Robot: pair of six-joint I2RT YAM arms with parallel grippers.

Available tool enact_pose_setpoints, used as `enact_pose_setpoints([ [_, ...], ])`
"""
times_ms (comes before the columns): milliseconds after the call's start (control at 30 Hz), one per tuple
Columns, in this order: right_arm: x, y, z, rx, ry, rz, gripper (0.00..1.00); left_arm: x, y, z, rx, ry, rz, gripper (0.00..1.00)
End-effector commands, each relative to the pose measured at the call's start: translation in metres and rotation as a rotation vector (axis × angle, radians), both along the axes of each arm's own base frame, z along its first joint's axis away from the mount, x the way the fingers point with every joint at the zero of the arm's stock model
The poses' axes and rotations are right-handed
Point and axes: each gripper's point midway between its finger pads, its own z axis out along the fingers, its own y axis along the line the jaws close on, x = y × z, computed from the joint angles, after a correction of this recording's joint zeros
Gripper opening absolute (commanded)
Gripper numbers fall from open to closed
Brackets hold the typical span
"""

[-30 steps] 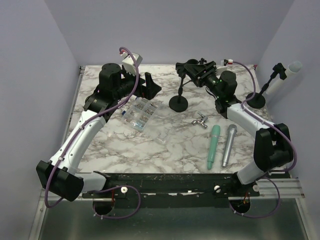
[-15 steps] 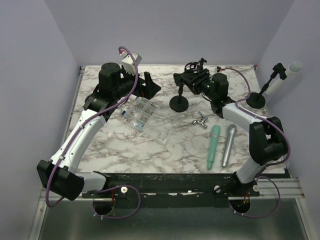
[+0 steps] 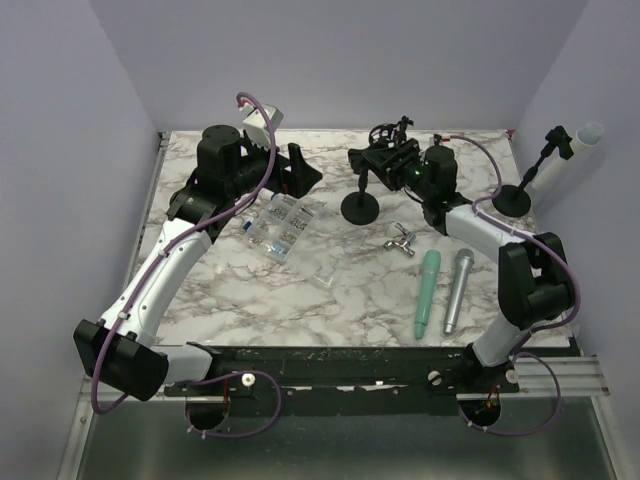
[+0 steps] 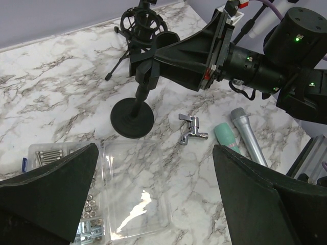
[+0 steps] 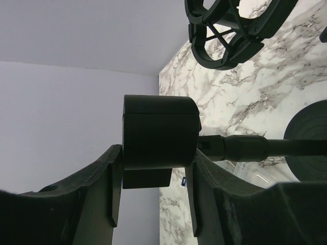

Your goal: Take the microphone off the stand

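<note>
Right gripper clenched on the black top block of the centre stand (shock mount just behind). Left gripper released, jaws wide, above the clear screw box. Grey microphone and green microphone lie side by side on the table. White tube stands beside the far-right stand.
</note>
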Motion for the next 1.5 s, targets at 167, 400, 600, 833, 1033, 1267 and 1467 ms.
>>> enact_pose_setpoints([
  [167, 0.002, -0.076, -0.068, -0.188, 0.212, -0.107, 0.36, -0.004, -0.001, 0.013, -0.026, -0.026, -0.021, 0.98],
  [400, 0.015, -0.128, -0.078, -0.161, 0.229, -0.199, 0.36, -0.006, 0.0, 0.018, -0.031, -0.037, -0.02, 0.99],
  [600, 0.024, -0.175, -0.079, -0.188, 0.226, -0.306, 0.36, -0.005, 0.0, 0.016, -0.029, -0.033, -0.019, 0.99],
  [833, 0.031, -0.222, -0.075, -0.276, 0.233, -0.445, 0.36, -0.002, 0.0, 0.011, -0.026, -0.019, -0.018, 0.99],
  [1033, 0.04, -0.25, -0.074, -0.305, 0.228, -0.509, 0.36, 0.001, -0.001, 0.008, -0.025, -0.008, -0.019, 0.99],
  [1267, 0.061, -0.261, -0.07, -0.332, 0.2, -0.515, 0.37, 0.004, 0.0, 0.003, -0.026, 0.01, -0.016, 0.99],
  [1467, 0.088, -0.267, -0.073, -0.35, 0.176, -0.498, 0.39, 0.006, 0.0, 0.002, -0.024, 0.011, -0.014, 0.99],
])
